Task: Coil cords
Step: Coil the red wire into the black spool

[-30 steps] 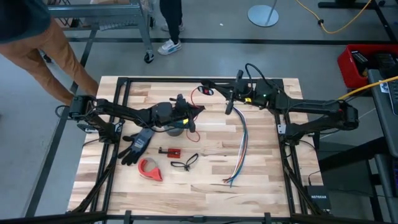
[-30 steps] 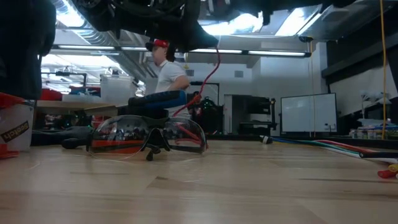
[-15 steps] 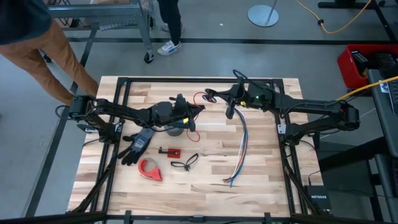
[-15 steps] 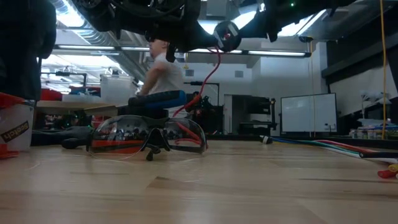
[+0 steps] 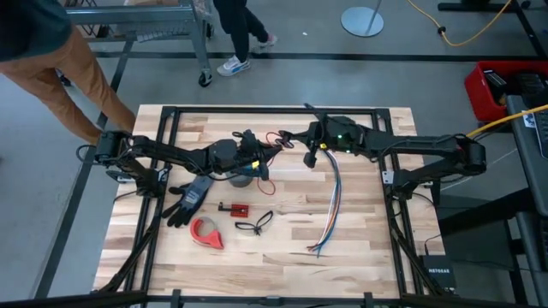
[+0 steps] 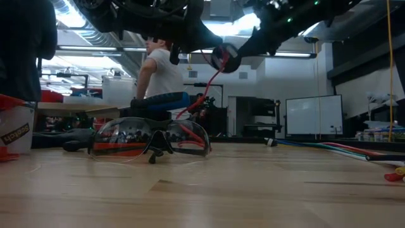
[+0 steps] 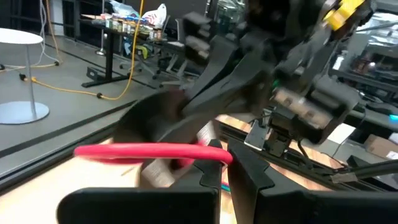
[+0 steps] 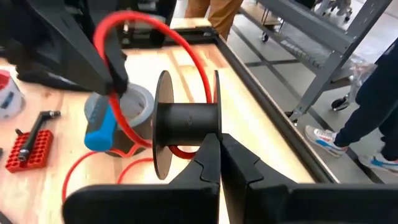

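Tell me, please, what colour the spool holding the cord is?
Black; the spool shows best in the right wrist view.

Pale planked wood table (image 5: 360, 231), glossy red cord (image 8: 186, 43), matt black spool (image 8: 186, 121)

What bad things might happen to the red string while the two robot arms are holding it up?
The red cord runs in loose loops around the black spool held by the right end effector, so a loop might slide off its rim. The left end effector pinches the cord, so a hard pull could yank it free. The slack hanging near the grey tape roll might snag on it.
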Robot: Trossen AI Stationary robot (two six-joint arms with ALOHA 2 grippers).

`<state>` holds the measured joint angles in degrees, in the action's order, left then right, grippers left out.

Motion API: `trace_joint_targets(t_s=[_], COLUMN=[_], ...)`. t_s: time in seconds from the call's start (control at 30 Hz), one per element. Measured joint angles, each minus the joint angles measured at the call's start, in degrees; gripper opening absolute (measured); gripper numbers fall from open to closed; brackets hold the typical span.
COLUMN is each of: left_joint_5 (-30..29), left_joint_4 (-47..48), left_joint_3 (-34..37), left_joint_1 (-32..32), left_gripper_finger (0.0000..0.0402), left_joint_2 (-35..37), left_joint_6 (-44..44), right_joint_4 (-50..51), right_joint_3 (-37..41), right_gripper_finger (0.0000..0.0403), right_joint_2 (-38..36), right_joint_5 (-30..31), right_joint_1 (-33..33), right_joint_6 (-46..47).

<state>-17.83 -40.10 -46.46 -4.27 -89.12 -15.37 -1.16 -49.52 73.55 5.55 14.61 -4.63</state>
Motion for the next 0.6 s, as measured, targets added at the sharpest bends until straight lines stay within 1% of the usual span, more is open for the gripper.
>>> trace_joint_targets(t_s=[0.13,0.37,0.47,0.6], left_joint_5=[0.24,0.24,0.25,0.27], left_joint_4=[0.04,0.02,0.05,0.04], left_joint_3=[0.00,0.00,0.00,-0.02], left_joint_1=[-0.02,-0.02,-0.02,0.00], left_gripper_finger=[0.0005,0.0005,0.0005,0.0005], left_joint_2=[0.00,0.00,0.00,0.00], left_joint_6=[-0.03,-0.33,-1.00,-1.10], right_joint_4=[-3.07,-6.90,-9.10,-13.38], right_joint_3=[0.00,0.00,0.00,0.00], right_gripper_finger=[0.0001,0.0001,0.0001,0.0001], right_joint_2=[3.21,7.23,8.48,9.76], right_joint_5=[1.38,1.33,0.31,-2.77], right_joint_1=[0.00,-0.02,0.00,0.00], right_joint_6=[0.00,-0.13,0.19,0.33])
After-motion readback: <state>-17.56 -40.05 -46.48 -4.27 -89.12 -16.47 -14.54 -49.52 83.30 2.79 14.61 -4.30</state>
